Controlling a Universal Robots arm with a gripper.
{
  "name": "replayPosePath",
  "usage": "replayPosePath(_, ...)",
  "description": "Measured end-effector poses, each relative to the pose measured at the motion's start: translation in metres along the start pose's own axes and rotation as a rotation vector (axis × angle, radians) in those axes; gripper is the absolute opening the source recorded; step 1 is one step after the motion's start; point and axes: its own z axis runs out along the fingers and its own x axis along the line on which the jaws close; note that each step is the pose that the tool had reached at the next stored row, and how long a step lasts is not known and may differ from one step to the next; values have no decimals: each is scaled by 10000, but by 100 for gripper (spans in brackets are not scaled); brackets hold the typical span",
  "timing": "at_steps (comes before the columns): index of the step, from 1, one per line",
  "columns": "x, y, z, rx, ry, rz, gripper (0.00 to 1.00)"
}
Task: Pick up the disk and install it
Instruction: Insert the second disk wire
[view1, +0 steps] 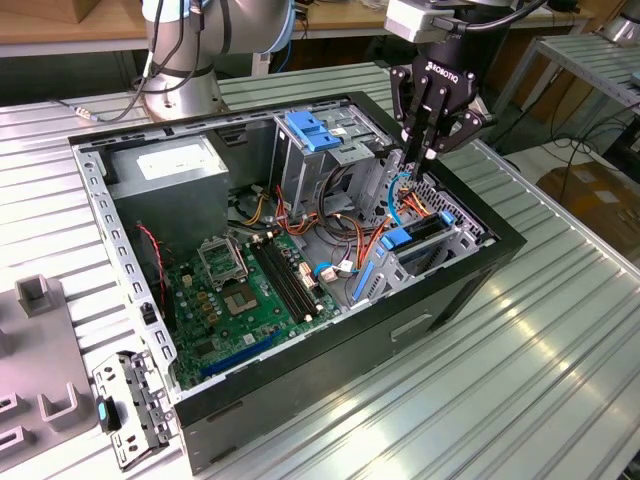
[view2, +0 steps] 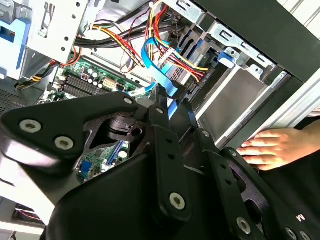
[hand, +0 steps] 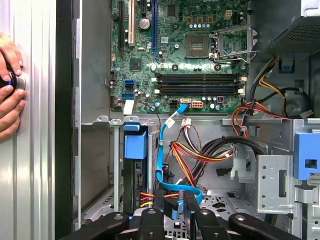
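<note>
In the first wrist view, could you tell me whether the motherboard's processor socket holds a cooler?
No, the processor socket lies bare on the motherboard.

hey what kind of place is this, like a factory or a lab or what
Probably a robotics lab or test workshop: an opened computer case lies on a ribbed metal workbench, with a robot arm's gripper poised over its drive bay.

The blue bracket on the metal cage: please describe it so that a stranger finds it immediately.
Start from the open computer case on the ribbed table. At its far side a grey metal cage stands. The bracket lies flat on top of it, higher than the other blue parts, which sit low near the gripper.
</note>
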Motion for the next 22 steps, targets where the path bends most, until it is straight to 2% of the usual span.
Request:
replayPosePath(4, -1, 0, 0, 0, 17, 0, 30)
replayPosePath(6, -23, -3, -3, -1, 157, 1, 30)
replayPosePath(8, -50, -8, -5, -1, 250, 3, 30)
replayPosePath(9, -62, -15, -5, -2, 274, 2, 30)
replayPosePath(12, -98, -60, 9, -14, 551, 3, 30)
replayPosePath(13, -119, -78, 24, -20, 680, 3, 30)
replayPosePath(15, -142, -93, 45, -25, 806, 3, 30)
replayPosePath(17, -154, -97, 71, -27, 897, 5, 30)
replayPosePath(19, -163, -99, 127, -26, 969, 4, 30)
replayPosePath(22, -169, -100, 180, -26, 1003, 5, 30)
